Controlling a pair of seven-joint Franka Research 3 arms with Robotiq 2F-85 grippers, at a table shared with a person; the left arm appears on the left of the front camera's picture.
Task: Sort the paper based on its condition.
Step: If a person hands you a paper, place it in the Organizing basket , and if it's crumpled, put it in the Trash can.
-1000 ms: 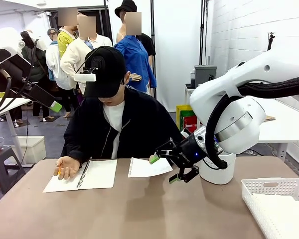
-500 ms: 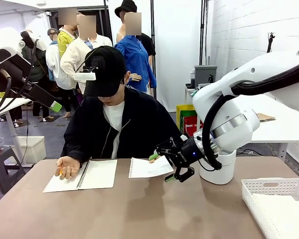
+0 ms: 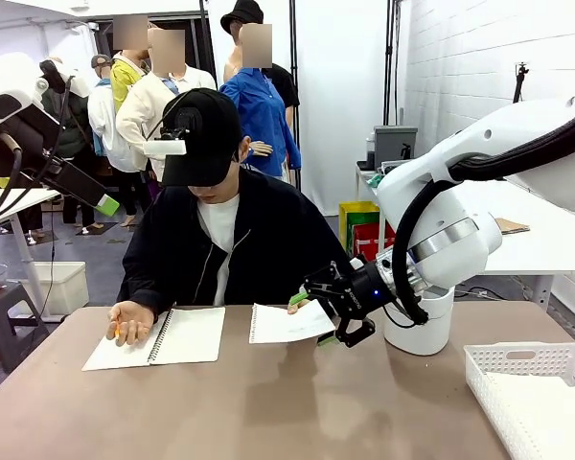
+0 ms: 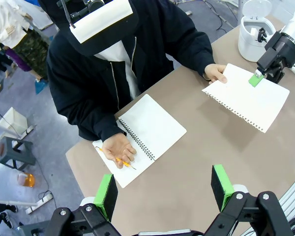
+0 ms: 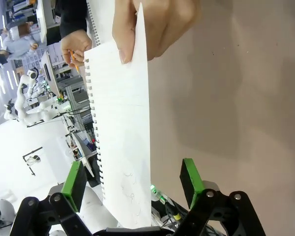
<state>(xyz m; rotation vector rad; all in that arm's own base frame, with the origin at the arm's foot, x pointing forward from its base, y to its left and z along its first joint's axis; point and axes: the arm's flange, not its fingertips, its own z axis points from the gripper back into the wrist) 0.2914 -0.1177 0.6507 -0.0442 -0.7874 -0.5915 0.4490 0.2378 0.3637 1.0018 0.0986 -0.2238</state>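
Note:
A person's hand (image 5: 157, 24) holds a loose white sheet of paper (image 3: 280, 324) above the table. It has torn spiral holes along one edge. My right gripper (image 3: 311, 320) is open, with one green pad above and one below the sheet's right edge. In the right wrist view the paper (image 5: 123, 123) runs edge-on between the open fingers of the right gripper (image 5: 132, 184). From the left wrist view the paper (image 4: 246, 98) shows with the right gripper's pad over the middle of its far edge. My left gripper (image 4: 163, 191) hangs open high above the table, holding nothing.
An open spiral notebook (image 3: 187, 335) lies at the left, and the person's other hand (image 3: 129, 321) rests on it with a pencil. A white bin (image 3: 417, 331) stands behind the right gripper. A white mesh basket (image 3: 532, 383) sits at the front right.
My right arm has moved a little left, bringing its open fingers around the sheet's right edge. The left arm and the person's hands have stayed put.

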